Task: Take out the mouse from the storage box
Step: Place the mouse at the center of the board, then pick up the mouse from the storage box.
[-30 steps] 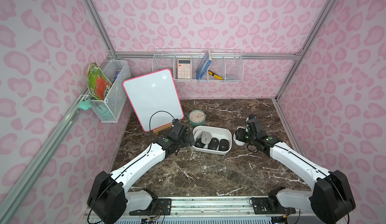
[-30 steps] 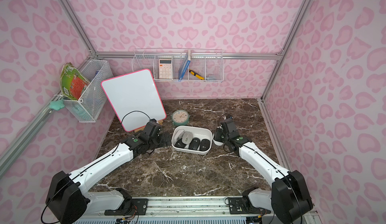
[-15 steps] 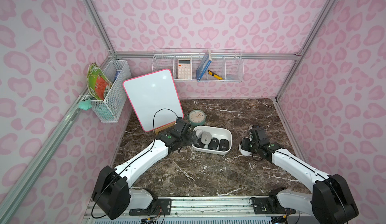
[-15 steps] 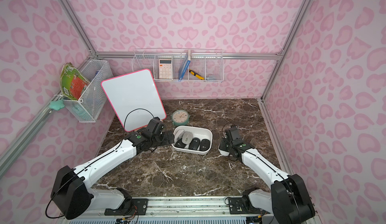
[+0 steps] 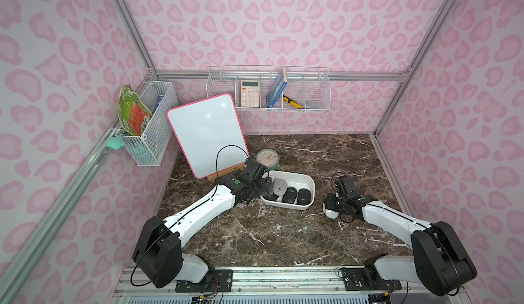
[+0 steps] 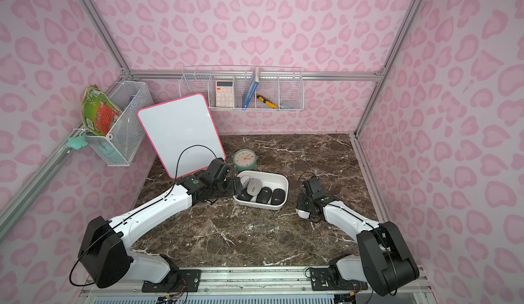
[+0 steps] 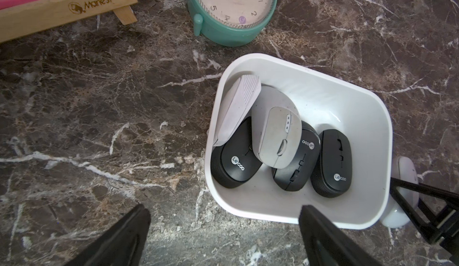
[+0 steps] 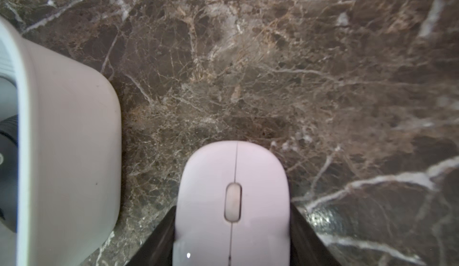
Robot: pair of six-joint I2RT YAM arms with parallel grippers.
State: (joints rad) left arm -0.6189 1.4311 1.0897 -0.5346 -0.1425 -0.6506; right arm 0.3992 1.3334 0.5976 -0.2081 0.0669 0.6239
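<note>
Since the white mouse [image 8: 232, 197] is clamped by its flanks between the dark fingers of the right gripper [image 8: 232, 230], outside the storage box [image 8: 69, 128] and just beside that box's right end wall, we judge the step in hand to be setting down a mouse that is already out. In both top views it hangs low over the marble tabletop [image 5: 255, 231], near the box but apart from it. We cannot tell whether its underside touches the stone.

Inside the box we count five more mice. A grey mouse [image 7: 275, 128] lies across two of the three black mice [image 7: 332, 163], and a ribbed white mouse [image 7: 236, 108] is tipped on its side against the left end wall. The left gripper [image 7: 223, 212] hovers at that end with its jaws spread wide, holding nothing.

For the right arm, we think the next move is to bring the mouse flat onto the marble, part the fingers, and draw back without nudging it into the box wall. For the left arm, the grey mouse looks the likeliest pick because it lies on top. The ribbed mouse crowds one of its flanks, so the fingers need a careful line down.
</note>
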